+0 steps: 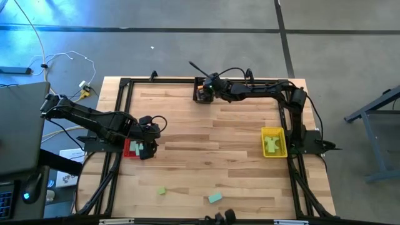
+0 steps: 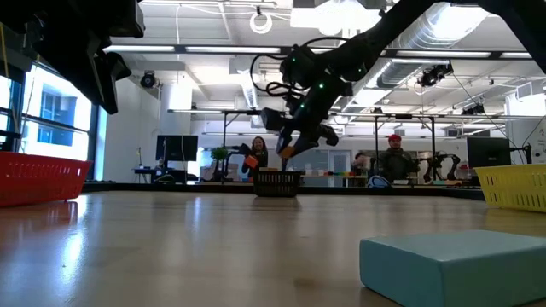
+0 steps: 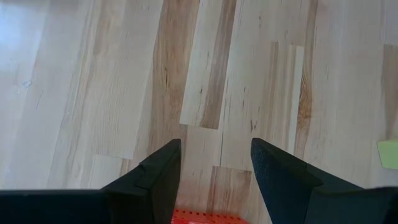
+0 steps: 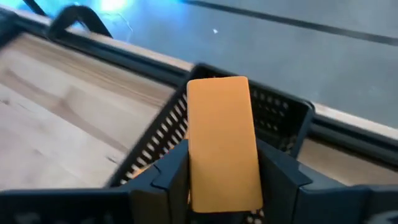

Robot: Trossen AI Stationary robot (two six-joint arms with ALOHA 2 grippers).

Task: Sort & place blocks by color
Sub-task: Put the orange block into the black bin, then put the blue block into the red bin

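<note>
My right gripper (image 1: pixel 205 92) hangs above the black bin (image 1: pixel 201 95) at the table's far edge, shut on an orange block (image 4: pixel 224 143). The low view shows it (image 2: pixel 294 147) above the bin (image 2: pixel 277 183). My left gripper (image 1: pixel 145 150) hovers open over the red bin (image 1: pixel 130 149) near the left edge, and its fingers (image 3: pixel 161 168) hold nothing. A yellow-green block (image 1: pixel 161 190) and a teal block (image 1: pixel 215 197) lie flat on the table near its near edge. The teal block (image 2: pixel 452 264) is close to the low camera. Yellow-green blocks (image 1: pixel 272 144) lie in the yellow bin (image 1: pixel 273 132). My right gripper pinches the orange block between its two fingers (image 4: pixel 171 168), which lie on the block's two long sides (image 4: pixel 194 155). The block's free end (image 4: pixel 217 87) sticks out past the fingertips. The fingers slant down toward the far edge. The block is lifted clear above the black bin.
The red bin's rim (image 3: pixel 208 216) lies just under my left fingers. A yellow-green block (image 3: pixel 388 154) shows at that view's edge. The table's middle is bare wood (image 1: pixel 212 137). Dark frame rails run along the table's sides. People sit in the room beyond the far edge (image 2: pixel 394 158).
</note>
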